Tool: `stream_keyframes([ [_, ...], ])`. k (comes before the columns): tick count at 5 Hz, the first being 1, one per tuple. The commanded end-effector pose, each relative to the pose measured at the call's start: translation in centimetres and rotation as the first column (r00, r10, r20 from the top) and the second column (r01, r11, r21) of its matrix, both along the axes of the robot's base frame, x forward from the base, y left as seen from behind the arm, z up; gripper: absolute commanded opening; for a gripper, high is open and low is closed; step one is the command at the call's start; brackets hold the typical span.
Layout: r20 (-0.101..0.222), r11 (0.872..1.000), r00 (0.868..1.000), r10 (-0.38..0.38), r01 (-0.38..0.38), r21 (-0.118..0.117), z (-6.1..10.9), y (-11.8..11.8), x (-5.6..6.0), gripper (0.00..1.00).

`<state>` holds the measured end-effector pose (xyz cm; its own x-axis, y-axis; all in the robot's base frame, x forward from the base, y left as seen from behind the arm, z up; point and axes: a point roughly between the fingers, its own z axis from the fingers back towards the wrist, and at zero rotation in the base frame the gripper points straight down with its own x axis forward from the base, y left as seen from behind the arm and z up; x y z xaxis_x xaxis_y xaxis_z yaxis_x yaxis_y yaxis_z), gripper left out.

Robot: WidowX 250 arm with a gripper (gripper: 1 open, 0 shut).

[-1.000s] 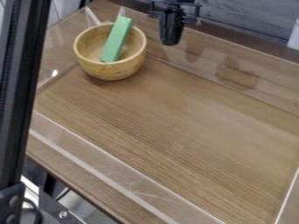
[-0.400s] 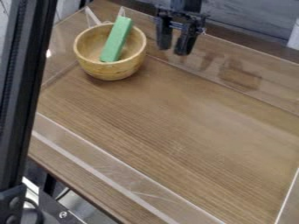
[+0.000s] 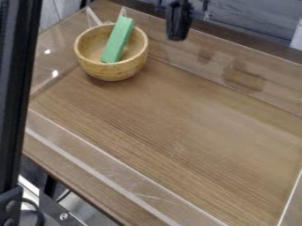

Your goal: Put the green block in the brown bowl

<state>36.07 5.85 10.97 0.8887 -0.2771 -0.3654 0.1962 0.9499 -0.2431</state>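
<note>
Wooden table [image 3: 177, 132] — bare boards nearest. Brown bowl [image 3: 111, 53] at its far left; green block [image 3: 117, 41] leans inside, top end past the rim. Gripper [image 3: 177, 33] right of the bowl — jaws closed, empty.

Single camera, high, off table [image 3: 177, 132] near corner, looking obliquely down across tabletop, moderate distance

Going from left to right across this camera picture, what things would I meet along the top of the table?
Round tan wooden bowl → long bright green block leaning inside it → the robot's black gripper, jaws shut, hanging above the wooden table.
</note>
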Motion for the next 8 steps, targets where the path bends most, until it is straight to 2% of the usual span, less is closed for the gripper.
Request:
stream_keyframes([
  [1,0.112,1.000,0.994,0.012,-0.014,0.016,5.2,0.7,0.1,0.00],
  [2,0.099,0.998,0.994,0.050,-0.052,0.023,4.3,1.3,-0.3,0.00],
  [3,0.087,0.996,0.993,0.079,-0.082,0.030,3.4,1.6,-0.5,1.00],
  [4,0.079,0.993,0.991,0.109,-0.112,0.037,2.6,2.4,-0.6,0.00],
  [6,0.074,0.989,0.987,0.141,-0.144,0.044,1.4,2.9,-0.5,0.00],
  [7,0.104,0.988,0.983,0.149,-0.152,0.028,1.4,3.5,-0.5,1.00],
  [8,0.135,0.987,0.979,0.155,-0.158,0.013,1.4,4.1,-0.6,0.00],
])
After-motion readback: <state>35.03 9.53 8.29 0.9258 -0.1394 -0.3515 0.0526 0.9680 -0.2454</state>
